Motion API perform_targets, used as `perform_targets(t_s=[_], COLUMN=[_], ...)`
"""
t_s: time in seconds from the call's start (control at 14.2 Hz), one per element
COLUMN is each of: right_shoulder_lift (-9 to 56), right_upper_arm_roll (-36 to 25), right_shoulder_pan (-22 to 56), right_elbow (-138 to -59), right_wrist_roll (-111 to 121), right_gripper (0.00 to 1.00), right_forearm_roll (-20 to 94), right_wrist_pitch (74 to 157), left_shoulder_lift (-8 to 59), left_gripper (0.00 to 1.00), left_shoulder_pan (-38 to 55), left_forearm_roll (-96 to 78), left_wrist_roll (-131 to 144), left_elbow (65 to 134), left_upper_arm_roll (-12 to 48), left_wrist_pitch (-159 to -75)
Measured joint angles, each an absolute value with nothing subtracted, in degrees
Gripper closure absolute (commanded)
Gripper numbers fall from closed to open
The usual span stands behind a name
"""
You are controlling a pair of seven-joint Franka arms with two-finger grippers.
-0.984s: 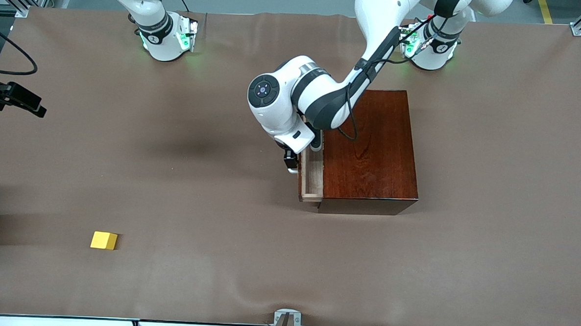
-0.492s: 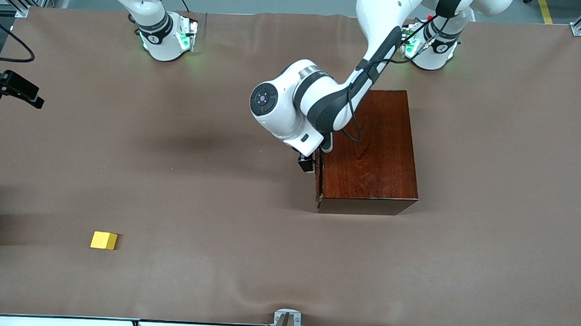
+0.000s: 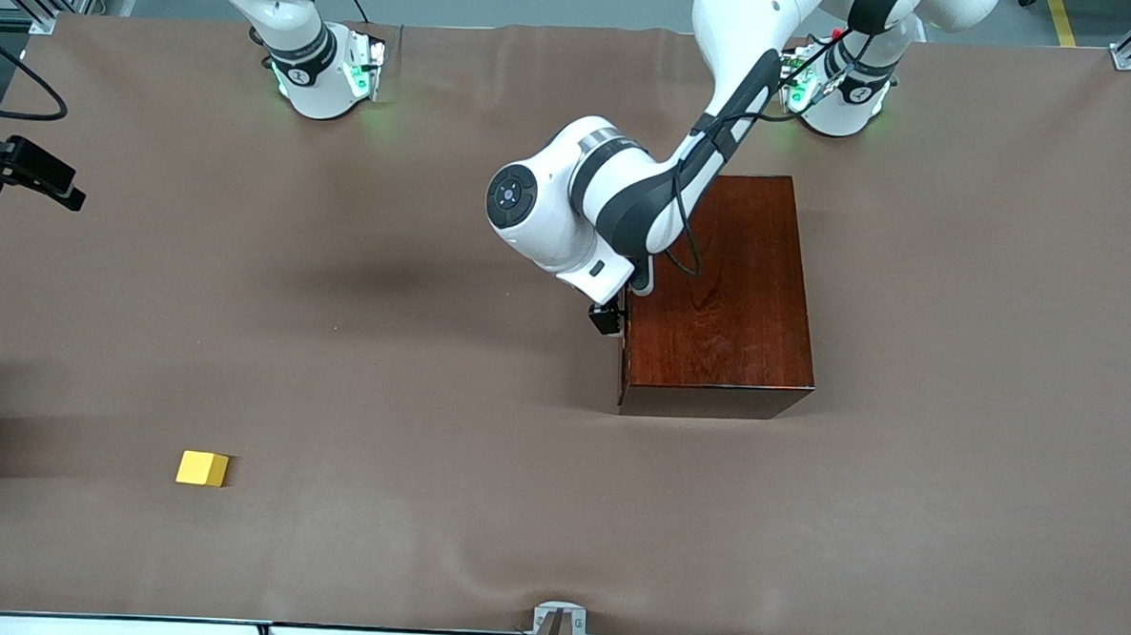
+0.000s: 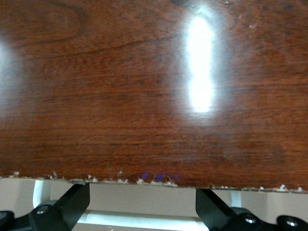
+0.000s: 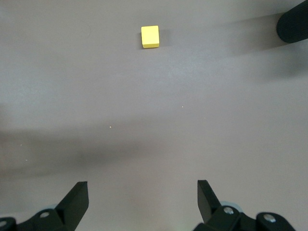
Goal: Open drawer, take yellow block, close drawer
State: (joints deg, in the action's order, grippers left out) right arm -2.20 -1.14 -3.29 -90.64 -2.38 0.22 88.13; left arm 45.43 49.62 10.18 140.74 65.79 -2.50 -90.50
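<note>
A yellow block (image 3: 202, 468) lies on the tabletop (image 3: 408, 425), well apart from the wooden box (image 3: 719, 291) toward the right arm's end. The right hand (image 5: 142, 195) is held spread and empty above the tabletop. The drawer (image 4: 159, 199) appears shut; its handle (image 4: 144, 220) is straddled by the parted left hand (image 4: 142, 204). Withdrawal seems all that is needed.

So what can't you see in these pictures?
- Inside the drawer: shut into the wooden box, every view.
- Its handle: front view, under the left arm; left wrist view, cut by the edge.
- Dark thing: right wrist view, cut by the edge; cannot tell what it is.
</note>
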Motion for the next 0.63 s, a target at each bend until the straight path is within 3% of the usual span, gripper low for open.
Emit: perform_targets(t_s=[0.63], right_shoulder_lift=[-2.2], right_upper_arm_roll=[-1.2], right_shoulder_pan=[-3.3], right_elbow=[-90.1], right_wrist_roll=[-2.4], right_gripper=[0.00], right_forearm_roll=[0.2], right_wrist_pitch=[88.2], left_shoulder_lift=[43.9], left_gripper=[0.00], left_shoulder_pan=[49.5], left_forearm_roll=[10.2], left_wrist_roll=[141.7], left_elbow=[65.6], left_upper_arm_roll=[-2.3], left_wrist_pitch=[-92.3])
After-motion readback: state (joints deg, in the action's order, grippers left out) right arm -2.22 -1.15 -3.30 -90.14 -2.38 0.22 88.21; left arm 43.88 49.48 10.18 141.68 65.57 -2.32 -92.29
